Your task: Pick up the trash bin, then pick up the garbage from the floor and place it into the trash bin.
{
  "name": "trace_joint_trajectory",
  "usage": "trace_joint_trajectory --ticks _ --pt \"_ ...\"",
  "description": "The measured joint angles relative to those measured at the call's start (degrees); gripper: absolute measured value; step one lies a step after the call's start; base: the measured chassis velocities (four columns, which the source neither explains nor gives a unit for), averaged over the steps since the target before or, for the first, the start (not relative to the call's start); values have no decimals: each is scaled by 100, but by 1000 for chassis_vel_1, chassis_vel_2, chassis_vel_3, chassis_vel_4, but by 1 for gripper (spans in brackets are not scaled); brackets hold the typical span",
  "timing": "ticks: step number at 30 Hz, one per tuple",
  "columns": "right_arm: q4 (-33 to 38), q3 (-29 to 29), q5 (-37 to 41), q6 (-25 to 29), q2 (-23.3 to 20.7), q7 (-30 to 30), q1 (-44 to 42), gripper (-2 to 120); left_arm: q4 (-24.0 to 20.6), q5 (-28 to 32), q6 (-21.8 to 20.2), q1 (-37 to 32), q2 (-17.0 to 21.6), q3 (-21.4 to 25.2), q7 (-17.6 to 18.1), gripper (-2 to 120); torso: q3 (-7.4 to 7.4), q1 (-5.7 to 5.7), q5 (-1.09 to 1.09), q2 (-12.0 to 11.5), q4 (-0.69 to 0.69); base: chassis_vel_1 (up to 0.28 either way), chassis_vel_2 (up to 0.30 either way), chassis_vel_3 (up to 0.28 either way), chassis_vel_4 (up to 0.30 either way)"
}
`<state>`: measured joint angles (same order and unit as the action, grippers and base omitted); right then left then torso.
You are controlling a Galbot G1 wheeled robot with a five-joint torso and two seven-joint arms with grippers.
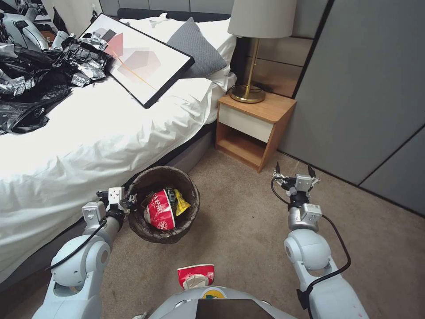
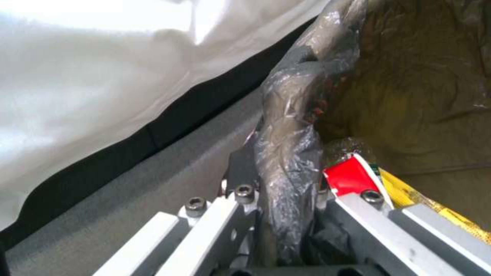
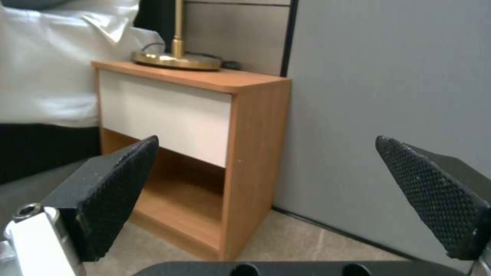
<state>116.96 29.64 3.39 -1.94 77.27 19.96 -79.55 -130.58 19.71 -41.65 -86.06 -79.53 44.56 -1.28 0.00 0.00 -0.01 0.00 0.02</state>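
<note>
One crushed bowl (image 1: 195,275) lies near the robot's base; right gripper (image 1: 295,171) is wide open; left gripper (image 1: 129,203) clamps the trash bin (image 1: 150,178) rim.

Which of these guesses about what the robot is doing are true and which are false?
1. The left gripper is clamped on the rim of the trash bin. True.
2. The right gripper holds a wrapper. False: its fingers are spread wide with nothing between them, pointing toward the nightstand.
3. The trash bin holds nothing. False: a red-and-white paper bowl and a yellow wrapper lie inside.
4. Another crushed red-and-white bowl lies on the carpet near the robot's base. True.
5. The lamp stands on the bed. False: it stands on the nightstand.
</note>
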Motion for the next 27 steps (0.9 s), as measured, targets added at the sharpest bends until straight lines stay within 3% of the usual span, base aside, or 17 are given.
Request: trace_joint_trajectory --ticks 8,27 --pt "-410 35 -221 374 112 -2 47 100 -34 -15 44 -45 -25 -17 -9 0 0 0 0 0 -1 0 0 0 0" --pt "-412 -141 -151 242 104 38 51 100 -80 -16 17 -57 23 -39 3 0 1 0 1 0 -1 3 -3 -2 2"
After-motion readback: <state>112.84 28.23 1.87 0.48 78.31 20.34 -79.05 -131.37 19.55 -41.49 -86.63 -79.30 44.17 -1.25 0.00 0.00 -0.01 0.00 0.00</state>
